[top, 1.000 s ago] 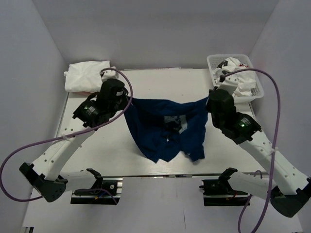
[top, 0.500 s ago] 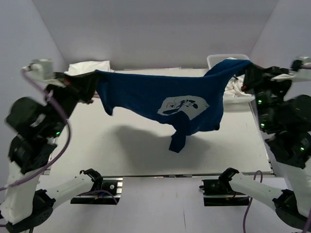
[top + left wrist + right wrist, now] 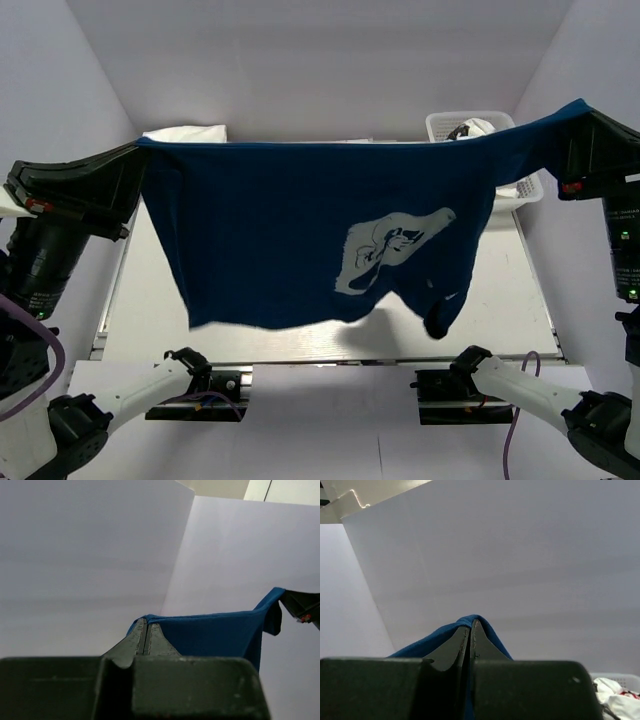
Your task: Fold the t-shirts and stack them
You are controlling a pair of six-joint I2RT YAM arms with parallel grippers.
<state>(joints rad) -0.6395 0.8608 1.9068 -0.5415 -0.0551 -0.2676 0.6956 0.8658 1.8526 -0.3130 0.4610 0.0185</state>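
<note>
The navy t-shirt [image 3: 280, 230] with a pale cartoon print [image 3: 390, 245] hangs stretched wide high above the table, held by its two upper corners. My left gripper [image 3: 135, 148] is shut on its left corner, and my right gripper [image 3: 580, 105] is shut on its right corner. In the left wrist view the shut gripper [image 3: 145, 626] pinches the blue cloth [image 3: 210, 635]. In the right wrist view the shut gripper [image 3: 471, 625] has blue cloth [image 3: 430, 642] folded over its tips. A white tee [image 3: 185, 132] lies at the table's back left, mostly hidden.
A white mesh basket [image 3: 445, 125] with white clothes stands at the back right and also shows in the right wrist view [image 3: 620, 692]. The table [image 3: 520, 290] lies below the hanging shirt. White walls close in on three sides.
Both arms have lifted the navy shirt off the table and pulled apart. The shirt went from a bunched heap to a wide, taut sheet held high near the camera.
</note>
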